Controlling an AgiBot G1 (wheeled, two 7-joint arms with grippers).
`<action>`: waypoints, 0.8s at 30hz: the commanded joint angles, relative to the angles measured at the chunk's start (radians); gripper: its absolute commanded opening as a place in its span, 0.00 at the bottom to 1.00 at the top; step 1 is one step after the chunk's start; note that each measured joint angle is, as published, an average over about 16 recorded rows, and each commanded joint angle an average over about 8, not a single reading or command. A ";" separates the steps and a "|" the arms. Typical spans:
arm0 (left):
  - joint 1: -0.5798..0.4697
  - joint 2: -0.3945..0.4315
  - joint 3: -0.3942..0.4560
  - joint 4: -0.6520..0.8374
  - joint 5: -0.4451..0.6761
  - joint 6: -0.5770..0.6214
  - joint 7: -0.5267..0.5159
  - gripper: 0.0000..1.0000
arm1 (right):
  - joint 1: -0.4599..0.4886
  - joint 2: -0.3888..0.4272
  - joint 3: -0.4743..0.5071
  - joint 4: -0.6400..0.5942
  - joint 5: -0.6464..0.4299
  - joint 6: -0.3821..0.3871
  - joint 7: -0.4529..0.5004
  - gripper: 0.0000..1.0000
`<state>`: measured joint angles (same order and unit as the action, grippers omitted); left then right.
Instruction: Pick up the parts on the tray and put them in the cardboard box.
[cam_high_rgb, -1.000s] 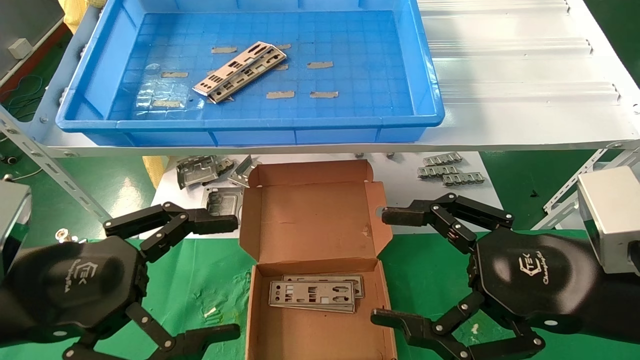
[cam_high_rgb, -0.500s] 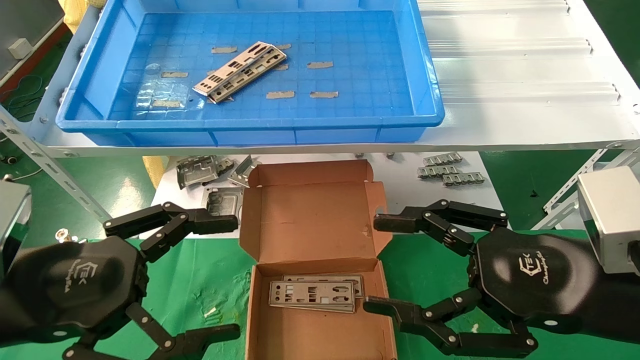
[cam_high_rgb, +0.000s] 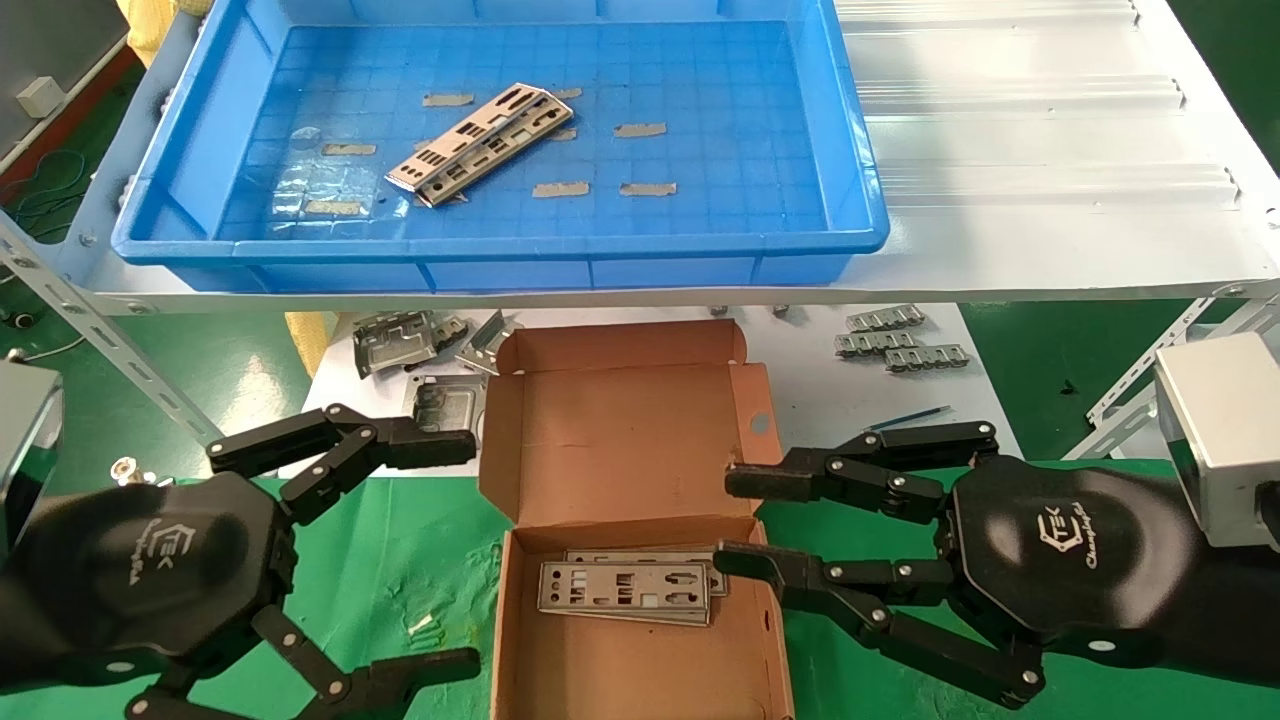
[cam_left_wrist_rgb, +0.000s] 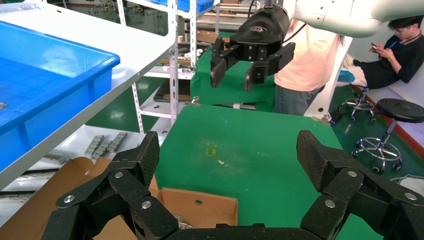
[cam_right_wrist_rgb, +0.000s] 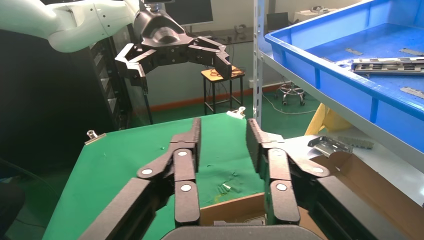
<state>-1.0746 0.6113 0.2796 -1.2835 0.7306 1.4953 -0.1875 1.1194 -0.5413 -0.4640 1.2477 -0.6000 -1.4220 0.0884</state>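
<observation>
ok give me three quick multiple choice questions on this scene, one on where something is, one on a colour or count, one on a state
1. Where do the parts not yet moved lie?
A. in the tray
B. on the green mat
C. on the box lid

2. What colour is the tray?
A. grey
B. blue
C. brown

3. How is the cardboard box?
A. taped shut
B. open and bare inside
C. open with plates inside

Answers:
1. A, the plates lie on the tray's grid floor.
2. B, its rim and floor are blue.
3. C, the lid is folded back and plates lie on its floor.

The left gripper is open beside the box; the right gripper hangs at the box's right edge, narrowed but not shut.
</observation>
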 joint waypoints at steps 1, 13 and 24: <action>0.000 0.000 0.000 0.000 0.000 0.000 0.000 1.00 | 0.000 0.000 0.000 0.000 0.000 0.000 0.000 0.00; -0.053 -0.005 -0.003 -0.004 0.021 -0.020 -0.020 1.00 | 0.000 0.000 0.000 0.000 0.000 0.000 0.000 0.00; -0.403 0.116 0.079 0.171 0.235 -0.110 -0.111 1.00 | 0.000 0.000 0.000 0.000 0.000 0.000 0.000 0.00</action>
<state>-1.4742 0.7340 0.3627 -1.0884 0.9676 1.3840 -0.2973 1.1195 -0.5413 -0.4641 1.2476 -0.6000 -1.4220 0.0884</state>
